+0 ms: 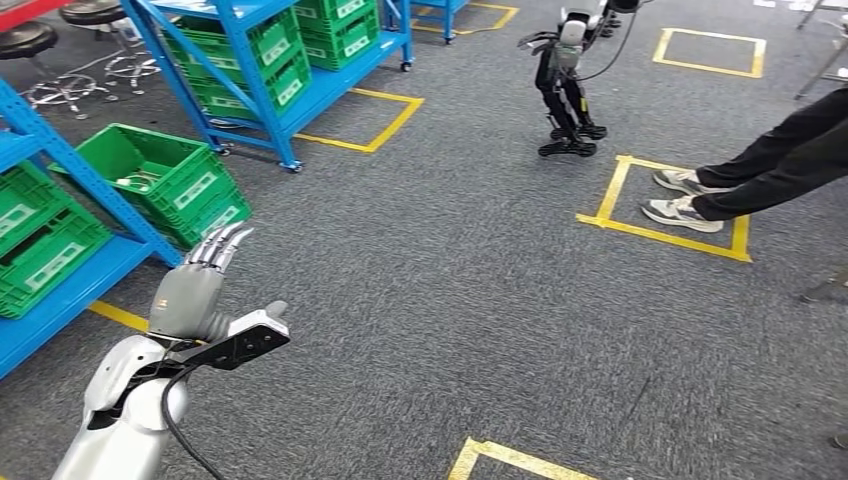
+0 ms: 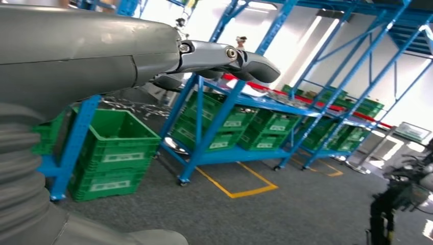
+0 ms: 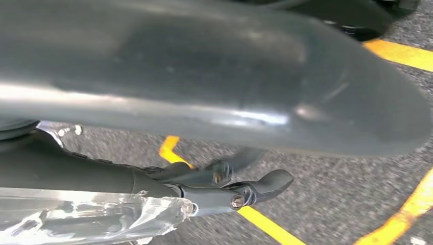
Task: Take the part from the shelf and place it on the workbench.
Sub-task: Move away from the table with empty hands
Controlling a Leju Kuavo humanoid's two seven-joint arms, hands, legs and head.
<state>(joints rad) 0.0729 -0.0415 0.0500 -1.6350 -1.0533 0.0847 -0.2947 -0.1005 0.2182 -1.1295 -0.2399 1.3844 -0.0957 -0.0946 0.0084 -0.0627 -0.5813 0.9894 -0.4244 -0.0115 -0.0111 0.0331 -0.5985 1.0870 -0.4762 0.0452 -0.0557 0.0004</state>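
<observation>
A: Head view, left to right: blue shelf (image 1: 60, 270) with green crates; two stacked green crates sit on the floor against the shelf, with small pale items inside the top one that may be the parts, too small to identify. Left hand (image 1: 200, 290) is raised near those crates, fingers straight and spread, holding nothing. Centre: bare grey carpet with yellow floor tape (image 1: 385, 125). Further right: a second small robot (image 1: 568, 80) stands upright. Far right: a person's legs and shoes (image 1: 685, 195) at a taped square.

B: Right hand status?

A: Right wrist view: right hand (image 3: 224, 184) hangs over the carpet. Clear plastic film is wrapped on the hand itself; whether the hand grips anything cannot be determined.

B: Left wrist view?

A: Left wrist view confirms extended fingers (image 2: 224, 58), empty, facing the racking.

B: Hazards?

A: Judgement only: no part is secured yet. Reaching low into the top crate may catch fingers on its rim or a shelf upright. Walking to the workbench risks collision with the person or the small robot.
</observation>
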